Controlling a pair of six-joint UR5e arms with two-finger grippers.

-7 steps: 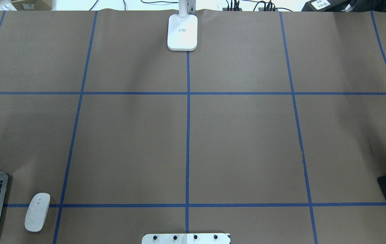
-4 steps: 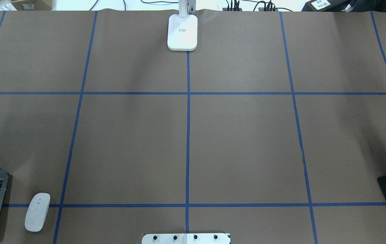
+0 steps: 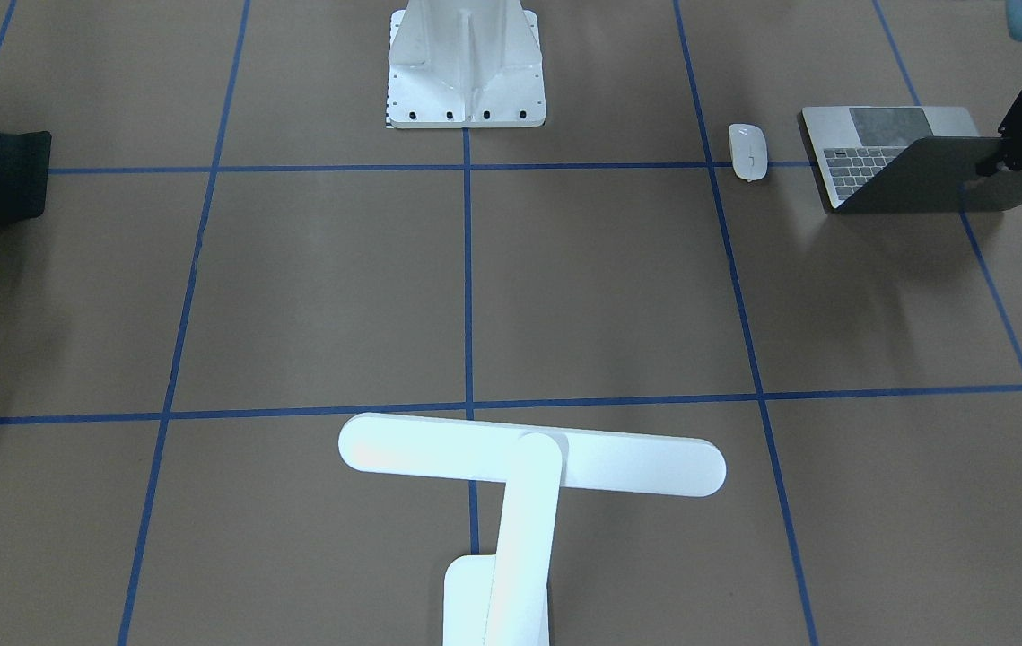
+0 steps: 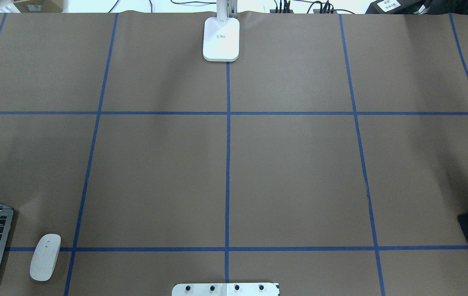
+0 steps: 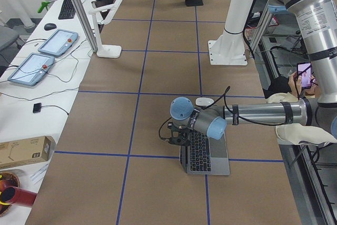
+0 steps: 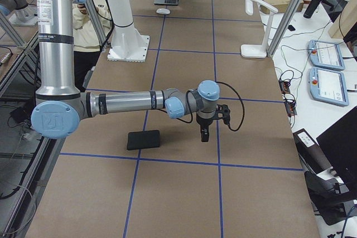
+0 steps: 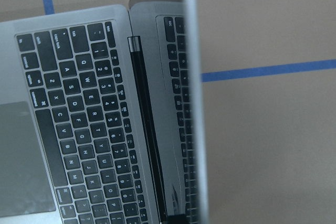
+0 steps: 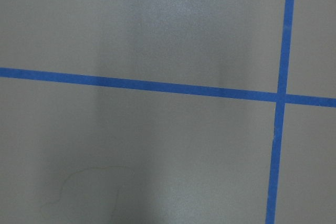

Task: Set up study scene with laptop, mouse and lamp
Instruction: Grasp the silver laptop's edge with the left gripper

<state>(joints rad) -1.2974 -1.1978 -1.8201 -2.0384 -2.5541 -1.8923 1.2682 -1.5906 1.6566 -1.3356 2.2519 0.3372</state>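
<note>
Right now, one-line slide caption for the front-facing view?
Left gripper at the lid edge of the open laptop, mouse beside it, lamp in the foreground.

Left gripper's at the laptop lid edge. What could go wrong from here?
1. The left gripper appears near the middle of the lid edge of the laptop; the force may twist the lid, or the gripper may slip off.
2. Nothing holds the laptop's base; it could slide or lift, maybe into the mouse beside it.

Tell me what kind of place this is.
Most likely a robotics lab: robot arms work over a table marked with a blue tape grid, and control tablets sit on a side bench.
</note>
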